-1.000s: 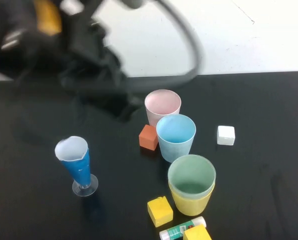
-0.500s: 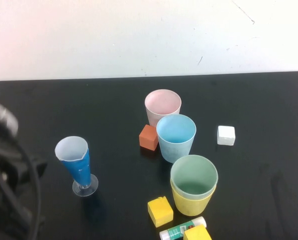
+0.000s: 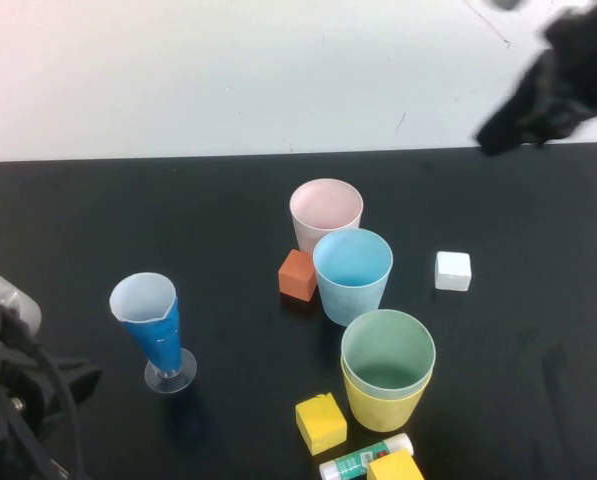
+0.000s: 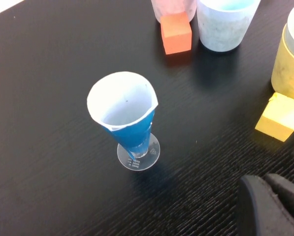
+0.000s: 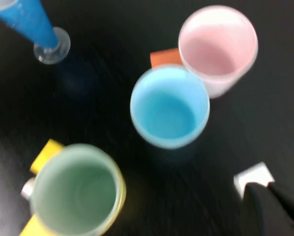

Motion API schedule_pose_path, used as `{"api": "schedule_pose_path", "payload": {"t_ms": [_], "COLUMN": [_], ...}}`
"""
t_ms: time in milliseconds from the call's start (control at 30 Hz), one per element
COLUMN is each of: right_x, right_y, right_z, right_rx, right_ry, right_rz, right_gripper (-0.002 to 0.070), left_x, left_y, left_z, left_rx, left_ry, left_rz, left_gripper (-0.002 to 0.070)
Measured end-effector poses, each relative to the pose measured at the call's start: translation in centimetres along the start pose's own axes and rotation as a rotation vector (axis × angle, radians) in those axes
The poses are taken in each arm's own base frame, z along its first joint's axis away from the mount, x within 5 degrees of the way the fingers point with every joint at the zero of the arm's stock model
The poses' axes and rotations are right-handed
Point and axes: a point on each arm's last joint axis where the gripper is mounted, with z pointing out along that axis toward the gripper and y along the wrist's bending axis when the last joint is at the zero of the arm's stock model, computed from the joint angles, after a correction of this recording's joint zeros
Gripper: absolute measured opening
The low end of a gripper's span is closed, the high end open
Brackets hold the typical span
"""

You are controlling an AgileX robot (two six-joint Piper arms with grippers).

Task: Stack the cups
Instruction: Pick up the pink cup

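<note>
Stacking: green cup (image 3: 387, 348) sits in yellow (image 3: 383, 403); we take pink next, right gripper (image 5: 272, 209) closed aloft, left gripper (image 4: 270, 206) closed low.

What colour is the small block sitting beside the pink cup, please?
Orange-red; the block shows best in the left wrist view.

Pale pink cup (image 3: 325, 211), light blue cup (image 3: 352, 273), light green cup (image 3: 387, 350) inside a yellow cup (image 3: 383, 405), blue-and-white cone cup (image 3: 152, 320) (clear stemmed base), orange block (image 3: 297, 274), white block (image 3: 453, 271), yellow block (image 3: 321, 422), black bench (image 3: 128, 220).
</note>
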Motion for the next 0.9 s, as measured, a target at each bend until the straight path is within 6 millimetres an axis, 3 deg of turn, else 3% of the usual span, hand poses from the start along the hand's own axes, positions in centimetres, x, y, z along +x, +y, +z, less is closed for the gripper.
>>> {"api": "schedule_pose_path", "payload": {"t_ms": [167,333,433,567,633,733,900], "right_x": [-3.1,-4.2,-4.2,-3.6,-3.3,-3.2,-3.3], "right_y": [-1.1,-2.9,-4.0,-5.2,-5.6,-6.2,-6.6], "right_z": [4.4,9.0,11.6,14.8,16.3,18.1,20.1], "right_rx": [0.008,0.017,0.008,-0.001,-0.006,-0.012,-0.033], "right_ry": [0.036,0.083,0.104,0.125,0.124,0.089,0.017], "right_rz": [-0.001,0.043,0.077,0.133,0.159,0.189,0.24], "right_gripper": [-0.0003,0.0026,0.0146,0.041,0.0492,0.0538,0.0531], "left_x": [0.0,0.0,0.0,0.0,0.0,0.0,0.0], "left_y": [0.0,0.0,0.1,0.1,0.2,0.2,0.2], "left_z": [0.0,0.0,0.0,0.0,0.0,0.0,0.0], "left_rx": [0.0,-0.002,-0.007,-0.016,-0.017,-0.017,-0.019], "left_ry": [0.001,0.001,-0.001,-0.004,-0.004,-0.004,0.003], "left_rz": [0.0,0.001,0.007,0.015,0.017,0.017,0.017], "left_gripper": [0.0002,0.0002,0.0002,0.0002,0.0001,0.0001,0.0001]}}
